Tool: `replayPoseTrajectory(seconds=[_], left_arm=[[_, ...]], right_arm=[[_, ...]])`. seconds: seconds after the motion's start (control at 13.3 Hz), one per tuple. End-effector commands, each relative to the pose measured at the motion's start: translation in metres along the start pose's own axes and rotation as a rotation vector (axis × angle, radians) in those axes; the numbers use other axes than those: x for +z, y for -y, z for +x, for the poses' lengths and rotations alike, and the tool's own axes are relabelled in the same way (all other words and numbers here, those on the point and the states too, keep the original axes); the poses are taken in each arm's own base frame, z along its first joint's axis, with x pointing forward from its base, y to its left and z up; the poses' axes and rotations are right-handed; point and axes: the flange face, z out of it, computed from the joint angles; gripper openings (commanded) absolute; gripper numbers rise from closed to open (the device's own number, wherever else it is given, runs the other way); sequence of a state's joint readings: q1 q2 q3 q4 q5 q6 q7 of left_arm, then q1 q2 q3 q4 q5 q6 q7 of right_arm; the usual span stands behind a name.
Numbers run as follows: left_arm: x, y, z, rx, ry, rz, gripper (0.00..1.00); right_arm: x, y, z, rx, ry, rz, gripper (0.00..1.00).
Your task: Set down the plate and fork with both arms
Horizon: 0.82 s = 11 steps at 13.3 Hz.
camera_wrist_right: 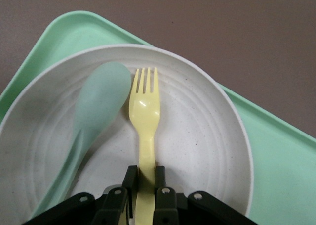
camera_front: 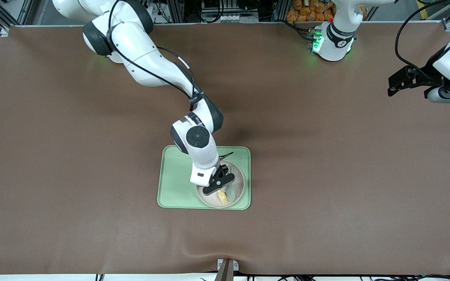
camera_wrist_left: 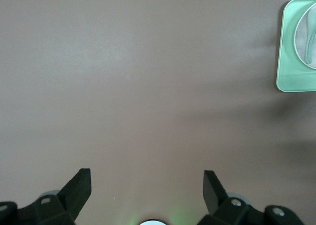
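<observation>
The brown counter (camera_front: 326, 175) carries a pale-green tray (camera_front: 174, 175) near its middle. The off-white plate (camera_front: 237, 190) sits on the tray, at the tray's end toward the left arm. That part of the task looks done.

In the plate lie a grey-green spoon (camera_wrist_right: 96, 111) and the yellow fork (camera_wrist_right: 144, 111), side by side. The right end effector (camera_wrist_right: 144, 188) is low over the plate, clamped on the fork's handle, so I judge the fork is yet to be let go or moved.

The left end effector (camera_wrist_left: 145, 185) waits over bare counter, fingers spread wide, holding nothing.

No brand, label or writing is readable.
</observation>
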<state>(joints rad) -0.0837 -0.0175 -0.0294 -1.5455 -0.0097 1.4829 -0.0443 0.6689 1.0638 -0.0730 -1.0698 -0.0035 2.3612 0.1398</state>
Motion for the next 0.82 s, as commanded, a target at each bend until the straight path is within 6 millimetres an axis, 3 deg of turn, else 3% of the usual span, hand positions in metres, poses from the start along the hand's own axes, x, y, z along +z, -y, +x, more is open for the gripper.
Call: replayPoseTrajectory(seconds=[0.0, 0.3, 0.67, 0.75], left_arm=[[-0.003, 0.006, -0.006, -0.008, -0.015, 0.023, 1.0], [-0.003, 0.008, -0.006, -0.011, -0.015, 0.023, 1.0], [-0.004, 0.007, -0.007, -0.008, -0.015, 0.023, 1.0], [-0.005, 0.007, -0.007, -0.008, -0.015, 0.023, 1.0]], right_arm=[[-0.009, 0.002, 0.005, 0.023, 0.015, 0.012, 0.08], [-0.045, -0.003, 0.015, 0.063, 0.026, 0.037, 0.08], [-0.083, -0.045, 0.027, 0.13, 0.03, 0.044, 0.09], [-0.081, -0.066, 0.027, 0.159, 0.034, 0.043, 0.09]])
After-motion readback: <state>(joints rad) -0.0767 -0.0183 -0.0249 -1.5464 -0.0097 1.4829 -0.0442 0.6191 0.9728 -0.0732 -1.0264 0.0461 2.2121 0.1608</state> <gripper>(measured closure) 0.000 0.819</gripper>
